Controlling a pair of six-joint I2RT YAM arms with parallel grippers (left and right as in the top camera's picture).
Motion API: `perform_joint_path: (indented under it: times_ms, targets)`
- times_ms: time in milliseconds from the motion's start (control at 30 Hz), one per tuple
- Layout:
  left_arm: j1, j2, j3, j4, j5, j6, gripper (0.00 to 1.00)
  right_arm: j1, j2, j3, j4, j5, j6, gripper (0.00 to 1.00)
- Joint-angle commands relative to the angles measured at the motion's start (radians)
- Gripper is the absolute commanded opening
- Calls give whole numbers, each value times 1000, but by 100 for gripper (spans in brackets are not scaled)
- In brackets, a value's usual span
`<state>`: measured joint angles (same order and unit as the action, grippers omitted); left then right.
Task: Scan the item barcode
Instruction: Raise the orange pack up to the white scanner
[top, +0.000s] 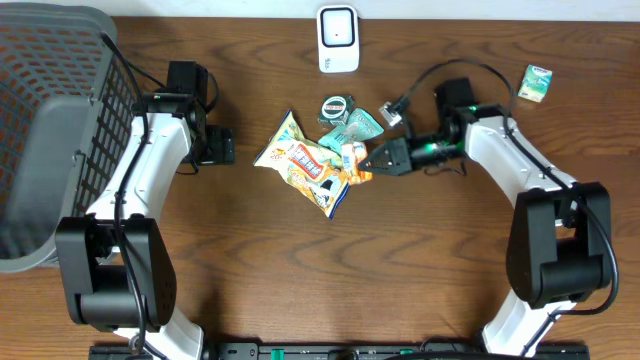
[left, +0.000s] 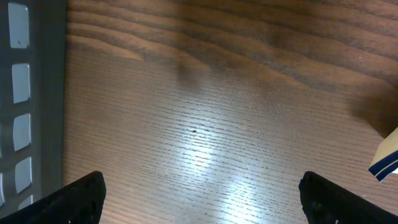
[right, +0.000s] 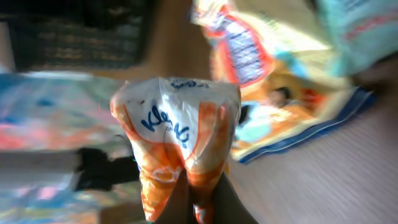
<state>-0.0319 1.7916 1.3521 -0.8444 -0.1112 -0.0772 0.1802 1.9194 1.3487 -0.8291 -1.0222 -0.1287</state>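
L claw (left: 202, 194) agape over wood tabletop (left: 205, 93); R claw (right: 198, 200) tight on orange pkt (right: 177, 124)

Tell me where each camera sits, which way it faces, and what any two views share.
Overhead: above the table, facing straight down; left arm, right arm, basket and snack bag show.
Left wrist: on the left arm, facing down at bare wood beside the basket; the open left end effector's tips show.
Right wrist: on the right arm, looking along the right end effector, shut on an orange-white packet.
Shared: overhead and right wrist both show packet and snack bag.
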Motion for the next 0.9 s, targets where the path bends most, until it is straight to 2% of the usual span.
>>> perform_joint_path:
  times_ms: [0,133,267,667,767,867]
  targets:
    - [1,1,-3,-3,-6,6,98,50,-10,136,-42,391,118,1]
    - [1,1,-3,-3,-6,6,97,123,-10,259,-84,796,131,1]
    - [1,1,-3,-3,-6,6,98,180,-10,324,-32,977,131,1]
    - [1,1,-3,-3,-6,6,97,193,11,352,475,1234,116,1]
    - [1,1,-3,-3,-6,6,98,193,76,439,521,1287,85,1]
    - [1,1,-3,-3,-6,6,98,194,209,590,550,1297,-34,1]
